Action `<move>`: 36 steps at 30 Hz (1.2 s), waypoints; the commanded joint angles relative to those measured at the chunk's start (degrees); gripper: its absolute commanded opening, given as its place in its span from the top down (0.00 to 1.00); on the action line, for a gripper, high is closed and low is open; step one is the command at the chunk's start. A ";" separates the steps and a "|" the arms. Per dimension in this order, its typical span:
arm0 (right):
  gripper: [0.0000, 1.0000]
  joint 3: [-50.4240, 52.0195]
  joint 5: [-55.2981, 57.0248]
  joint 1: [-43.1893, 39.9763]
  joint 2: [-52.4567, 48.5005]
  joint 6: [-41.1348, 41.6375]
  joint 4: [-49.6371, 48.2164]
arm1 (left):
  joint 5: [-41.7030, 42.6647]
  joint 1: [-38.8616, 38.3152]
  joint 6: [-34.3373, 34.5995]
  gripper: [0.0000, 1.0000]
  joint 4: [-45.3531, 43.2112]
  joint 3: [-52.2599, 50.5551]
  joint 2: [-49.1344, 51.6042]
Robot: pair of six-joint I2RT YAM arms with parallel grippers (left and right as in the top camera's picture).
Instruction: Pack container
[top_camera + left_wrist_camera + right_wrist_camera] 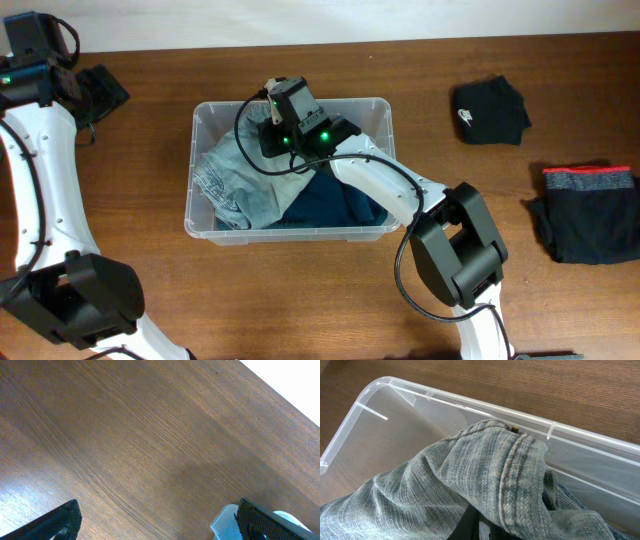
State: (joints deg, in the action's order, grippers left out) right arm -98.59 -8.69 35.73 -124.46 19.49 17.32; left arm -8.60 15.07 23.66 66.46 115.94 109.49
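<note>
The right gripper (472,527) pinches the jeans (470,475) in the container (470,404), beside a navy garment (335,200); the left gripper (160,527) gapes wide, empty. Far from both, 2 dark garments (490,112) await packing.

Clear container (200,170) upright mid-table, holding folded garments.

Container (470,402) clear glossy plastic; jeans (470,475) faded ribbed denim; table (150,435) matt grained wood.

Clear container (290,233), faded blue denim jeans (235,175), navy garment (335,200), brown wood-grain table (140,200)
</note>
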 commanded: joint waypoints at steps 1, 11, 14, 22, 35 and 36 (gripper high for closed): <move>0.96 1.38 0.24 0.02 -2.60 0.52 1.77 | -0.24 0.00 0.74 0.01 0.07 0.35 0.22; 0.96 1.38 0.42 -0.11 9.57 -1.27 -3.50 | -0.26 0.00 0.74 0.01 0.07 0.35 0.22; 0.96 1.38 0.81 -0.50 9.53 -1.22 -4.74 | -0.24 0.00 0.74 0.01 0.07 0.35 0.22; 0.96 1.40 3.63 -0.61 4.90 -1.25 -4.70 | -0.26 0.00 0.74 0.01 0.07 0.35 0.22; 0.96 1.40 6.23 -0.59 -0.96 -1.25 -1.33 | -0.26 0.00 0.74 0.01 0.07 0.35 0.22; 0.96 1.40 6.47 -0.59 -1.44 -1.25 -0.76 | -0.24 0.00 0.74 0.01 0.07 0.35 0.22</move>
State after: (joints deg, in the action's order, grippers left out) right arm -97.51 -6.00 35.42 -122.80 18.81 14.98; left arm -8.60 15.07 23.66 66.46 115.94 109.49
